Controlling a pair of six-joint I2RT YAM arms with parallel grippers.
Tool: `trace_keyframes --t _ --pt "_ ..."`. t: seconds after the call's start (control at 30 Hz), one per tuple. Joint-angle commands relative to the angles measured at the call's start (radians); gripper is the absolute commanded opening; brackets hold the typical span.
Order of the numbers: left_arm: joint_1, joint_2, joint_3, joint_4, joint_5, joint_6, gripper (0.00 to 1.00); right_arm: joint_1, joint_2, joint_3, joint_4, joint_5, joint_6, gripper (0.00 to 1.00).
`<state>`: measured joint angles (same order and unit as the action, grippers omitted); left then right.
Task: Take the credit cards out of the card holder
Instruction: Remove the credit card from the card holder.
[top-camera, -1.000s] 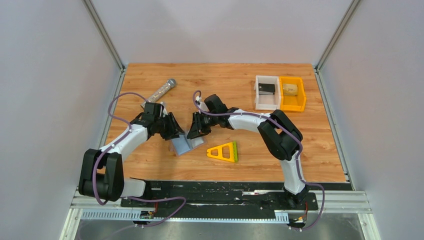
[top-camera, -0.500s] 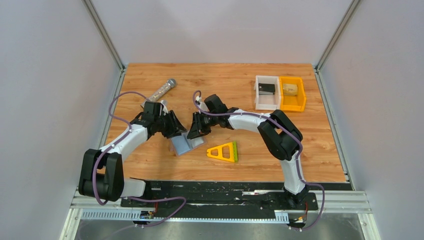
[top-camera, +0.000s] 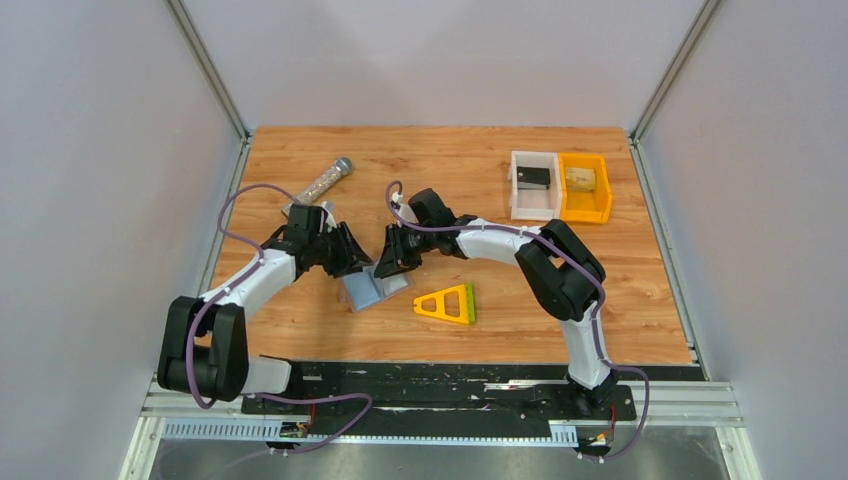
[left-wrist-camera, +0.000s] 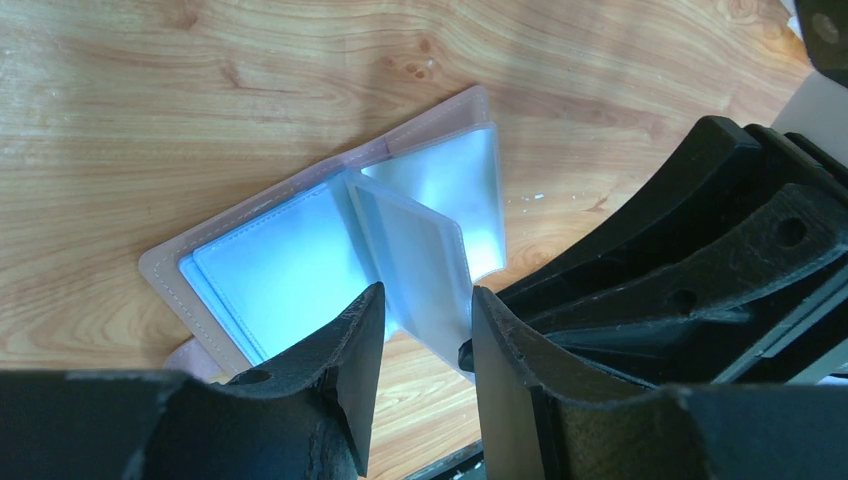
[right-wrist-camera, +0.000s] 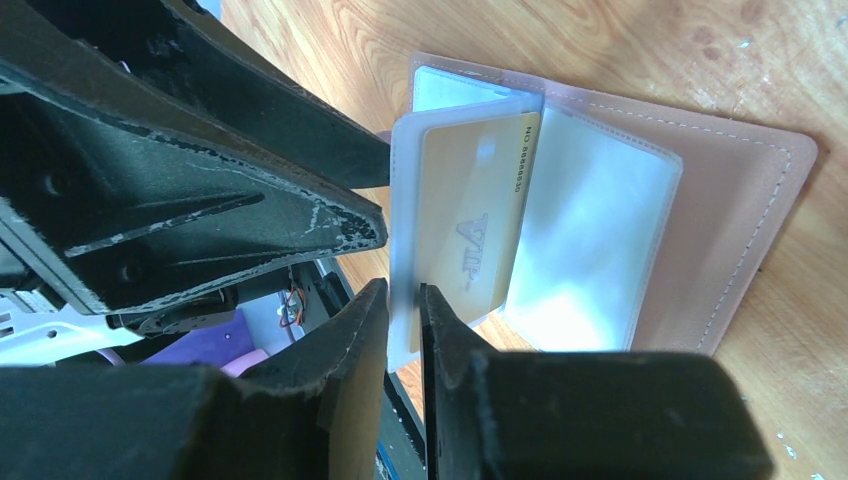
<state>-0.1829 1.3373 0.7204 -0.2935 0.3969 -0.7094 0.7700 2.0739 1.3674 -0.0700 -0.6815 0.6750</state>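
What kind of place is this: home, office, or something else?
Probably a robot test cell in a laboratory: grey panels enclose the wooden table, two arms are bolted at its near edge, and unrelated props lie about, like a card holder.

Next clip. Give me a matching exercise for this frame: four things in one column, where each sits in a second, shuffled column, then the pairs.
Things
1. holder
2. gold card
3. triangle
4. orange bin

Places
A. beside the white bin, on its right
B. lying open on the table
C. inside a clear sleeve that the right gripper has between its jaws
D. flat on the table, right of the holder in the top view

Pairs: 1-B; 2-C; 3-D; 4-A
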Motion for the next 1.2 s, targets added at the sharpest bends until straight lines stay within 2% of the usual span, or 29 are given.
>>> trace_keyframes --t 0.0,0.23,0.57,0.97,1.17 --pt "0.003 0.020 -0.014 0.047 -0.003 0.006 0.45 0.002 -0.051 0.007 0.013 0.007 -0.021 0.20" --pt "0.003 0.028 -0.027 0.065 0.002 0.001 0.45 0.002 -0.055 0.005 0.014 0.003 -0.023 0.20" --pt "0.003 0.028 -0.013 -0.013 -0.057 0.027 0.44 -0.008 -0.078 -0.018 0.006 0.040 -0.027 0.21" --pt "0.003 -0.019 0.007 -0.095 -0.112 0.046 0.45 -0.035 -0.107 -0.028 -0.076 0.125 -0.072 0.22" --pt "0.003 -0.054 0.032 -0.162 -0.159 0.066 0.46 -0.038 -0.138 0.022 -0.193 0.224 -0.086 0.26"
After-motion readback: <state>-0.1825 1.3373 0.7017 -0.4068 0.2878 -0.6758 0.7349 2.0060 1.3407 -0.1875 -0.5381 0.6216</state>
